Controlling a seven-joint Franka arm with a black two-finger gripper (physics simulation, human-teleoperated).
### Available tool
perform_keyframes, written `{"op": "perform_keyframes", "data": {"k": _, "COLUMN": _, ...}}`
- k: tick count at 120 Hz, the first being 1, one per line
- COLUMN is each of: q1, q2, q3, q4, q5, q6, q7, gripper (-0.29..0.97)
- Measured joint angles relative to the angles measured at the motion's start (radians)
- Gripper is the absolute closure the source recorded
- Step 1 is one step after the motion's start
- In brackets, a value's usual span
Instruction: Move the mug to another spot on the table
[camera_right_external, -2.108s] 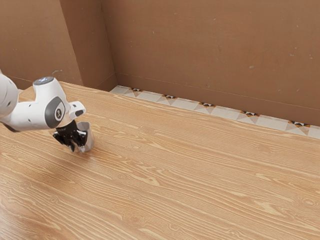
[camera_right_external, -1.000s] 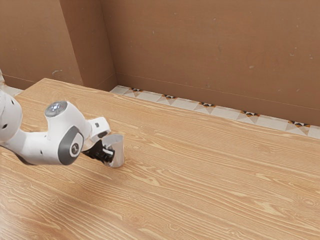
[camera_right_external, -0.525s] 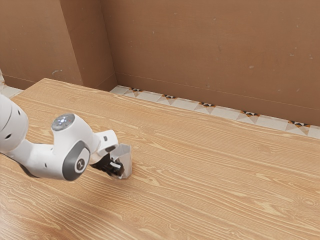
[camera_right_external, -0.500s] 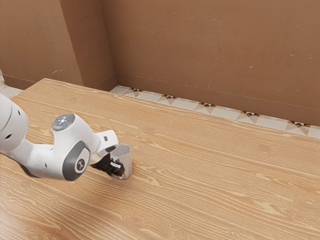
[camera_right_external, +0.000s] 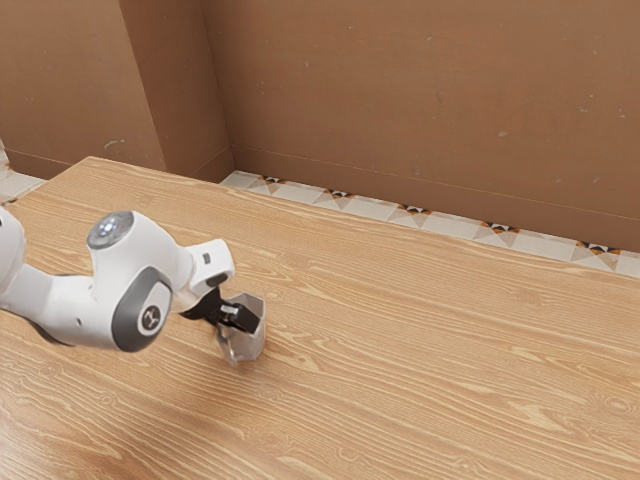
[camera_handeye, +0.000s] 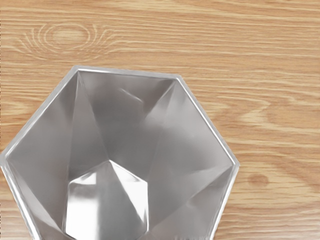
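Note:
The mug (camera_right_external: 244, 338) is a faceted silver cup with a six-sided rim, low over the wooden table (camera_right_external: 420, 340) in the exterior view's left half. It is upright, its base close to the wood. My black gripper (camera_right_external: 232, 317) reaches it from the exterior view's left and is open at the mug's rim, letting it go. In the wrist view the mug (camera_handeye: 120, 160) sits directly under my hand with its mouth open toward the camera, and its shiny inner floor shows. Whether the base touches the table I cannot tell.
The table's far edge runs along a strip of patterned floor tiles (camera_right_external: 420, 215) below brown walls (camera_right_external: 420, 90). Bare wood stretches from the mug toward the exterior view's right. My white forearm (camera_right_external: 110, 295) lies low over the table on the exterior view's left.
My hand has carried the mug across the table toward the exterior view's right and nearer the camera. In the last half second it let go and began to rise, and the mug now stands upright and sits slightly lower.

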Motion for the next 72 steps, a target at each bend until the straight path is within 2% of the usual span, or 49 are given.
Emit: {"op": "perform_keyframes", "data": {"k": 72, "q1": -0.01, "q2": -0.138, "q3": 0.002, "q4": -0.011, "q5": 0.003, "q6": -0.037, "q7": 0.005, "gripper": 0.0}}
